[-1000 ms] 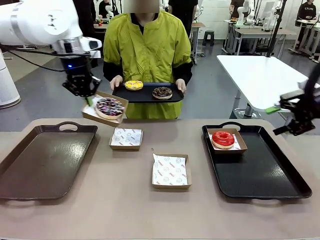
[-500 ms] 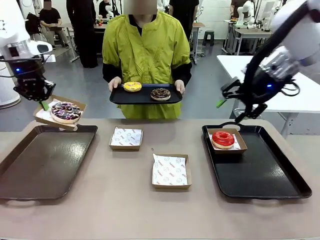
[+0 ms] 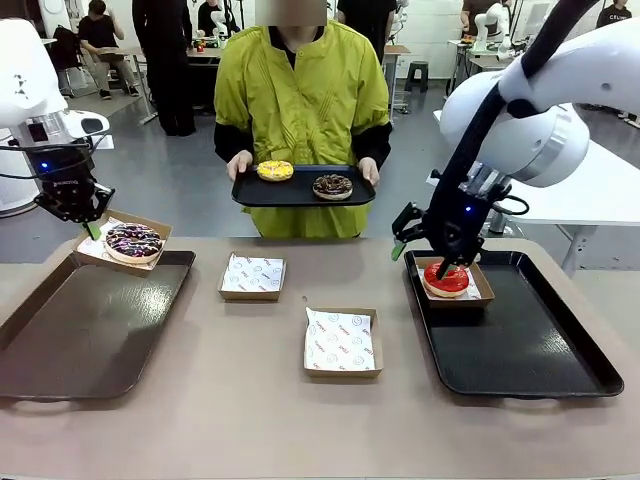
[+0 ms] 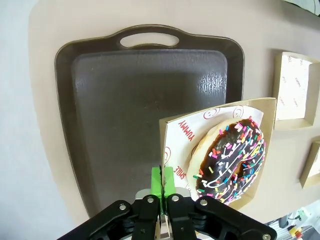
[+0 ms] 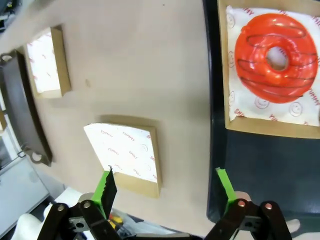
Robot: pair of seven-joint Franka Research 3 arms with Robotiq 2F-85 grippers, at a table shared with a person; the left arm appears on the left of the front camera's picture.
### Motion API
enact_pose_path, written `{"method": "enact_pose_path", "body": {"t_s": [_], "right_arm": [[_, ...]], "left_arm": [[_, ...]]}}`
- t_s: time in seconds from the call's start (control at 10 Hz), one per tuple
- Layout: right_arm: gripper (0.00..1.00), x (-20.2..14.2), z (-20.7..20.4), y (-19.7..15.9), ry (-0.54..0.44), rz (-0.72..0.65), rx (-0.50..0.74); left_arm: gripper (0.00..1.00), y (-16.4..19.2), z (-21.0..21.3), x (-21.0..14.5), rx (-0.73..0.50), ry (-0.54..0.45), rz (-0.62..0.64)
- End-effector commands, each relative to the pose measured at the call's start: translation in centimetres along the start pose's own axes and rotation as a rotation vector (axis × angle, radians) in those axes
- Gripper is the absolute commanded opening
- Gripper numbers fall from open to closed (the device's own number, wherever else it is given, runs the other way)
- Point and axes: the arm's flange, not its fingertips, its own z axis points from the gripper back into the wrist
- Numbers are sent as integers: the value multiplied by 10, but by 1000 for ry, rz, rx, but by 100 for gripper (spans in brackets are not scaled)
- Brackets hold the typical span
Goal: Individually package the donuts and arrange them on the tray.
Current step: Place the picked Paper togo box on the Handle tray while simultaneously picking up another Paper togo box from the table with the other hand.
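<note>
The sprinkled donut (image 3: 134,241) sits in a cardboard box (image 3: 98,246) above the far corner of the left tray (image 3: 90,330). The left pincer (image 3: 91,227) is clamped on the box's edge. The likely next move is to lower and release it. The right pincer (image 5: 165,176), fingers apart, hangs near the boxed red donut (image 5: 274,56).

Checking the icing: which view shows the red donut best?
Right wrist view: the red donut lies whole, seen from above in its box. In the front view the right gripper covers part of it.

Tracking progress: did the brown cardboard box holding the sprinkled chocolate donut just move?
Yes. The donut box went left, from near the far empty paper-lined box to the left brown tray's far edge.
</note>
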Motion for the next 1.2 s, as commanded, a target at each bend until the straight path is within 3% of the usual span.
{"method": "enact_pose_path", "body": {"t_s": [0.0,0.6,0.8,1.1], "right_arm": [[100,2,7,-6,-9,-8,8],[100,2,6,-6,-10,-12,4],[100,-19,-17,17,-50,-29,-122],[100,-47,-57,44,-84,67,-245]], "left_arm": [[1,0,1,0,0,-4,0],[1,0,1,0,0,-4,0],[1,2,-7,7,-9,9,-25],[1,14,-38,27,-9,36,-6]]}}
